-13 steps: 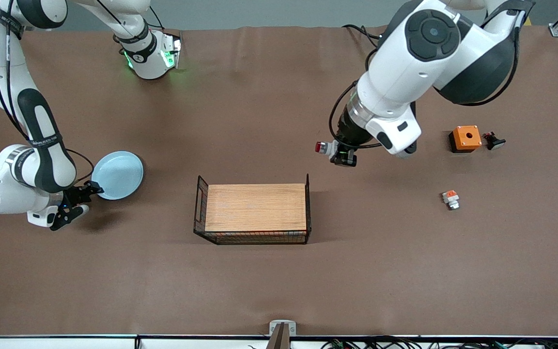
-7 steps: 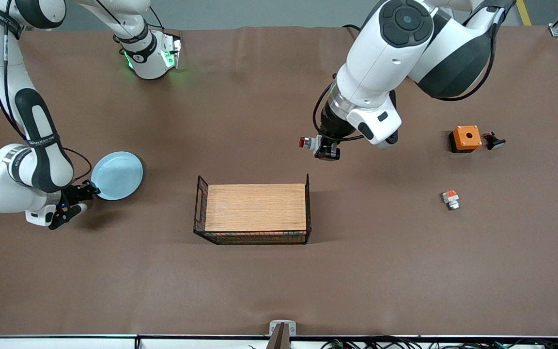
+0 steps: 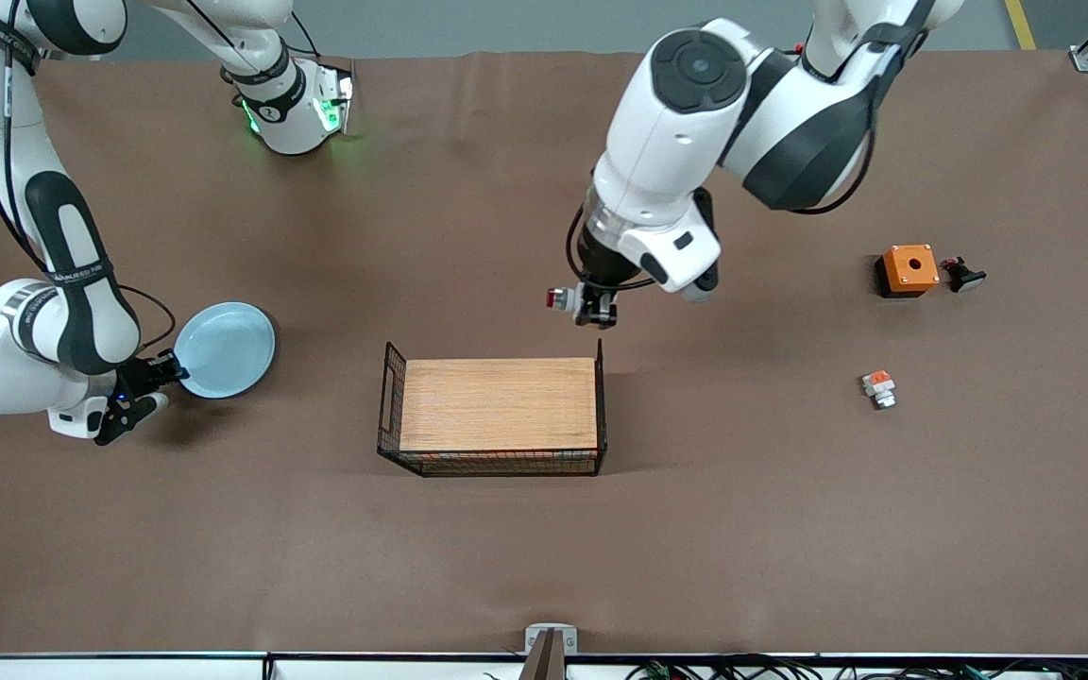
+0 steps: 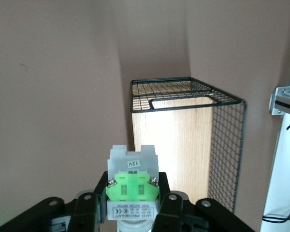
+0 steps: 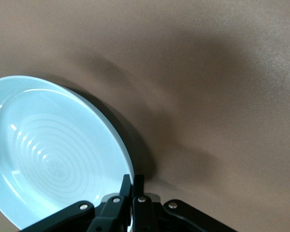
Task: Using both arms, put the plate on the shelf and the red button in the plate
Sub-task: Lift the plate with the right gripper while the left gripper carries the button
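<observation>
1. Two arms are busy in the front view. The left gripper point(image 3: 595, 309) hangs over the bare table just beside the wire basket point(image 3: 492, 408), clamped on the red button point(image 3: 560, 299), whose red cap sticks out sideways. The right gripper point(image 3: 166, 370) sits at the right arm's end of the table, its fingers pinched on the rim of the plate point(image 3: 225, 349). The basket, with its wooden floor, stands mid-table. Toward the left arm's end lie an orange box point(image 3: 907, 269) with a hole on top, a small black part point(image 3: 962, 274) just beside it, and a small orange-block part point(image 3: 878, 387) nearer the camera.

2. The left wrist view shows the button's green block point(image 4: 132, 186) wedged tight between the two black fingers point(image 4: 171, 203), a white body and a small label above it. The basket's mesh wall point(image 4: 225, 147) and pale wood floor are ahead of it.

3. The right wrist view shows the pale blue plate with its ringed inside, tilted a little, a dark shadow under its edge. The black fingertips point(image 5: 126, 189) are closed together on the rim, nipping the plate's edge between them.
</observation>
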{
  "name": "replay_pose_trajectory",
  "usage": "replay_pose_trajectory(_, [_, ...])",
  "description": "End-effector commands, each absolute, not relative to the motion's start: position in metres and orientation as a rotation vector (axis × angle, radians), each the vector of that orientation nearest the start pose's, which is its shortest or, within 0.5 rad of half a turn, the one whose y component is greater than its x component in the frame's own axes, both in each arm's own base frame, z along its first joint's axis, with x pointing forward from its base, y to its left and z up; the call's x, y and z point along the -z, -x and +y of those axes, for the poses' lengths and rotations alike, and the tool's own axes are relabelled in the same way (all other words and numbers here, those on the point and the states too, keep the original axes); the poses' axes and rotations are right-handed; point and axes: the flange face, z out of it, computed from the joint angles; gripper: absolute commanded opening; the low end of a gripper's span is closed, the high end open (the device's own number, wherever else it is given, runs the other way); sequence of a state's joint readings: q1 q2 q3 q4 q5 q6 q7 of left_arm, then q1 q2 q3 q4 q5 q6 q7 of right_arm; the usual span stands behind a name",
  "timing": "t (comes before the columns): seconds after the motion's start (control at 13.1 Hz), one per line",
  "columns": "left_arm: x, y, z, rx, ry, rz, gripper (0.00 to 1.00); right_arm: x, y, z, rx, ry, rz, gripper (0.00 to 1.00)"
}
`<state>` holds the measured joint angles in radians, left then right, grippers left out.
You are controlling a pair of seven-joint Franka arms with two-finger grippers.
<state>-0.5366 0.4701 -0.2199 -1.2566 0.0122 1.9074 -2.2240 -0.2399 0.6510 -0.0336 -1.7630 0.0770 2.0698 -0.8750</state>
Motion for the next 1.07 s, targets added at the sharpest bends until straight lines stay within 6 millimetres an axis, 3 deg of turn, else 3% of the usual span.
replay_pose_trajectory(0.0, [-0.507,-0.546,-0.477,-0.094,2.429,-2.314,0.0,-0.182,-0.598,-0.168,-0.383,2.752,-0.767,0.0])
replay_pose_trajectory(0.54, [-0.507,-0.546,-0.478,-0.094,2.424,-2.328,0.0,-0.254,-0.612,-0.159,-0.471,2.657,-0.601,0.0])
replay_pose_trajectory(0.84, [-0.517,-0.547,-0.468,-0.081,2.411,-2.326,0.0,-0.315,-0.607,-0.144,-0.557,2.667,-0.444,0.0])
replay_pose_trajectory(1.0, [-0.53,-0.548,-0.459,-0.066,2.406,-2.343,0.0,-0.354,-0.607,-0.126,-0.626,2.664,-0.384,0.0])
